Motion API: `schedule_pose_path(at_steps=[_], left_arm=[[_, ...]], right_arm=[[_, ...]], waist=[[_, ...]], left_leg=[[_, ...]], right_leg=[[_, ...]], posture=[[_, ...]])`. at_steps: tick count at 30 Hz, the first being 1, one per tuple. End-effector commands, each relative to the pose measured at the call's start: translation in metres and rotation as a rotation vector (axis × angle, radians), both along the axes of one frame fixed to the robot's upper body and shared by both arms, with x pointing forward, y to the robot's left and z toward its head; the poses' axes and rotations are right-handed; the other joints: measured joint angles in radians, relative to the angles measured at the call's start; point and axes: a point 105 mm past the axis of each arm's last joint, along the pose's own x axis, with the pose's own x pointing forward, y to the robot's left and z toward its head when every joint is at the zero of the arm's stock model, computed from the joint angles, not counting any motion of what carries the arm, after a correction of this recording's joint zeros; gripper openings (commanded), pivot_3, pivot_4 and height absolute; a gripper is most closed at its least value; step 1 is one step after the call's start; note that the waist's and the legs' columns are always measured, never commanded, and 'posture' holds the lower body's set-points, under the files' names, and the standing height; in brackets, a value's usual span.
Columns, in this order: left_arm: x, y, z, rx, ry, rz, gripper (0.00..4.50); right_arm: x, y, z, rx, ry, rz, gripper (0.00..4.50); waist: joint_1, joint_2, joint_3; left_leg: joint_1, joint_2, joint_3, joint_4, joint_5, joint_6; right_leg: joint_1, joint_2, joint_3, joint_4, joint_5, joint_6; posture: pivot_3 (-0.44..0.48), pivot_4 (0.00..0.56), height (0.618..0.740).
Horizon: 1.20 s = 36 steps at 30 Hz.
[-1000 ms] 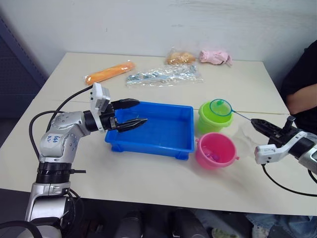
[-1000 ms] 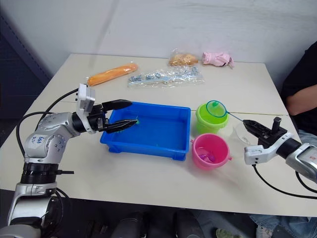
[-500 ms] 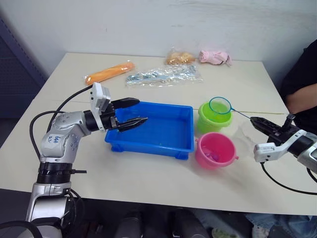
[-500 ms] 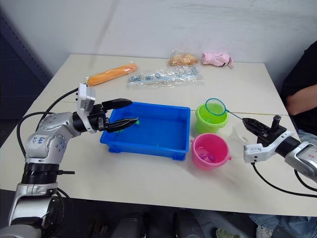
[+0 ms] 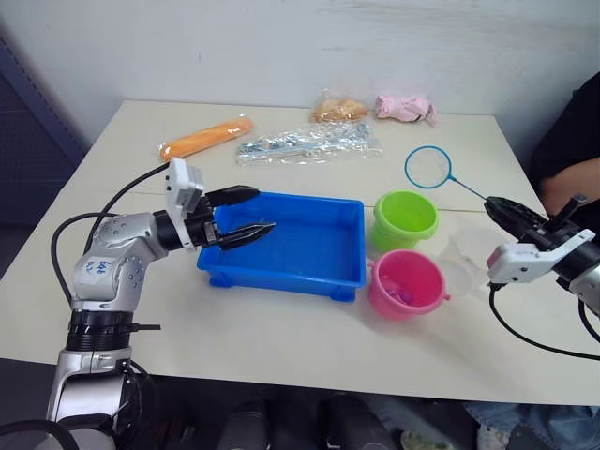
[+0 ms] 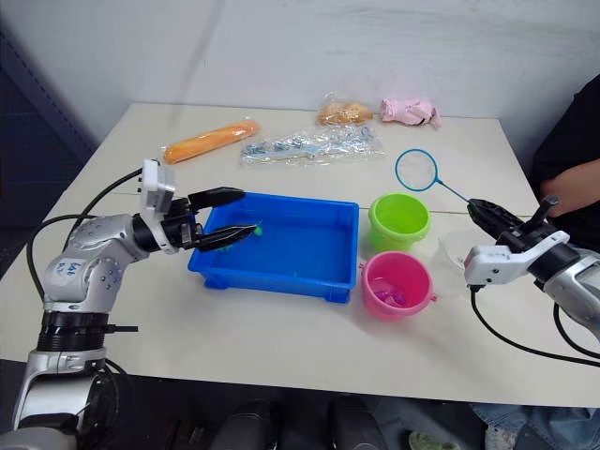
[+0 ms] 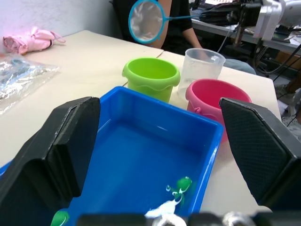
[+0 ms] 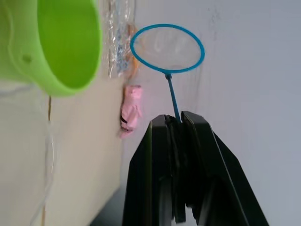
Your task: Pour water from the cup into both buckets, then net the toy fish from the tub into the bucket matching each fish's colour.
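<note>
The blue tub [image 5: 314,253] lies mid-table with water and two small green fish [image 7: 182,184] in it. To its right stand the lime green bucket [image 5: 405,218] and, nearer me, the pink bucket [image 5: 408,283] with small pink things inside. The clear cup [image 5: 466,264] stands upright right of the buckets. My left gripper [image 5: 264,209] hangs open over the tub's left end. My right gripper [image 5: 491,203] is shut on the thin handle of the net [image 5: 429,167], whose blue hoop hangs in the air behind and above the green bucket. The hoop looks empty.
Along the far side of the table lie an orange packet [image 5: 206,137], a clear bag of bluish pieces [image 5: 309,142], a tan bag [image 5: 339,110] and a pink cloth [image 5: 405,107]. A person in dark clothes [image 5: 572,150] sits at the right edge.
My right gripper has lifted the net from the green bucket's mouth up and away towards the far right. The left gripper has stayed over the tub.
</note>
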Motion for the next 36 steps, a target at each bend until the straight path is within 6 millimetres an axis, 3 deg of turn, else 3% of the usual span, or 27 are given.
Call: schedule_pose_path(at_steps=[1, 6, 9, 12, 19, 26, 36], left_arm=[[-0.011, 0.023, 0.010, -0.014, -0.050, 0.032, 4.36], [-0.018, 0.058, -0.003, 0.014, -0.048, 0.140, 4.36], [-0.021, 0.068, -0.004, 0.021, -0.054, 0.175, 4.36], [-0.031, 0.075, -0.008, 0.042, -0.037, 0.185, 4.36], [-0.044, 0.073, -0.015, 0.075, -0.019, 0.179, 4.36], [-0.049, 0.071, -0.016, 0.088, 0.012, 0.170, 4.36], [-0.053, 0.063, -0.019, 0.143, 0.032, 0.116, 4.36]], right_arm=[[-0.008, 0.021, 0.022, 0.303, 0.134, 0.149, 0.00], [-0.014, 0.069, 0.019, 0.447, 0.484, 0.358, 0.00], [-0.008, 0.084, 0.016, 0.419, 0.556, 0.366, 0.00], [-0.010, 0.108, -0.006, 0.253, 0.712, 0.412, 0.00], [0.010, 0.106, -0.024, 0.026, 0.737, 0.331, 0.00], [0.024, 0.110, -0.038, -0.079, 0.761, 0.325, 0.00], [0.026, 0.121, -0.062, -0.178, 0.854, 0.355, 0.00]], waist=[[-0.002, 0.000, 0.000], [-0.001, 0.000, 0.000], [0.006, 0.000, 0.000], [0.008, 0.000, 0.000], [0.008, 0.000, 0.000], [0.002, 0.000, 0.000], [0.005, 0.000, 0.000]], left_leg=[[0.000, 0.000, 0.000, 0.000, 0.000, 0.000], [0.001, 0.000, -0.002, 0.000, -0.003, 0.006], [0.001, 0.000, -0.004, 0.000, -0.004, 0.007], [0.000, 0.000, -0.004, 0.000, -0.004, 0.008], [-0.002, -0.001, -0.004, -0.001, -0.006, 0.010], [-0.002, -0.001, -0.004, -0.002, -0.006, 0.010], [-0.002, -0.001, -0.004, -0.002, -0.006, 0.010]], right_leg=[[0.000, 0.000, 0.000, 0.000, 0.000, 0.000], [0.002, -0.001, -0.001, 0.000, 0.000, 0.000], [0.002, -0.002, -0.003, -0.001, 0.000, 0.000], [0.002, -0.002, -0.003, -0.003, 0.000, 0.000], [0.001, -0.004, -0.004, -0.007, 0.000, 0.000], [0.000, -0.003, -0.004, -0.006, 0.000, 0.000], [0.000, -0.004, -0.004, -0.006, 0.000, 0.000]], posture=[[0.000, 0.150, 0.740], [0.000, 0.150, 0.740], [0.000, 0.150, 0.740], [0.000, 0.150, 0.740], [0.000, 0.150, 0.740], [0.000, 0.150, 0.740], [0.000, 0.150, 0.740]])
